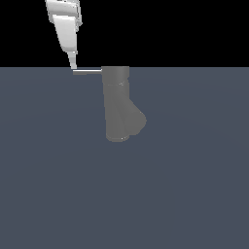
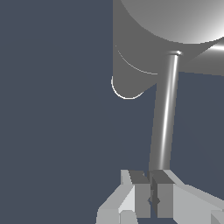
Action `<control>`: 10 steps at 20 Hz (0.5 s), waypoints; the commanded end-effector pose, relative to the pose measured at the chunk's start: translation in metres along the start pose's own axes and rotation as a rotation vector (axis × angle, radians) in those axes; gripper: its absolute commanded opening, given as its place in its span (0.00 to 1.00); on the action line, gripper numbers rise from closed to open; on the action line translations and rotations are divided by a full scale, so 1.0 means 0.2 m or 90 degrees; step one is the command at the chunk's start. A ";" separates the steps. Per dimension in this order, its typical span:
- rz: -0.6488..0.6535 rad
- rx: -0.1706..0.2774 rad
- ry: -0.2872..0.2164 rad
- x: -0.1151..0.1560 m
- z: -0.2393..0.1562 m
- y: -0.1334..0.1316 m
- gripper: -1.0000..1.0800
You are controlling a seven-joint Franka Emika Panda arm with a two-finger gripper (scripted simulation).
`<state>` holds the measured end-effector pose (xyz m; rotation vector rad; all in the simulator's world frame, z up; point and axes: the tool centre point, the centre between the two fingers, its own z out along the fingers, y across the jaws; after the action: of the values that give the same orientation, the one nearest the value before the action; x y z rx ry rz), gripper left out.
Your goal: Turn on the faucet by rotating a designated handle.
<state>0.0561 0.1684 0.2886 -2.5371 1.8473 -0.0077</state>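
Note:
The faucet [image 1: 116, 99] is a matte grey upright cylinder with a stubby angled spout [image 1: 135, 121] low on the exterior view's right. The handle [image 1: 87, 71], a thin light-grey rod, sticks out from its top toward the exterior view's left. My white gripper [image 1: 73, 66] comes down from the upper left, its tip at the rod's free end. In the wrist view the faucet top [image 2: 175, 22], the spout [image 2: 129, 81] and the handle [image 2: 166, 113] show. The gripper [image 2: 151, 176] is shut, its fingers [image 2: 140, 192] together, and the rod's end meets the fingertips without sitting between them.
The faucet stands on a flat dark blue-grey floor [image 1: 194, 185] that runs to a black background. Nothing else stands on it in either view.

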 end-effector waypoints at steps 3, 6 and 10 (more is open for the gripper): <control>0.039 -0.003 0.000 0.05 0.06 -0.08 0.00; 0.055 -0.004 0.000 0.07 0.08 -0.11 0.00; 0.067 -0.004 0.000 0.09 0.10 -0.14 0.00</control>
<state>0.0857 0.1717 0.2884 -2.4447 1.9407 -0.0273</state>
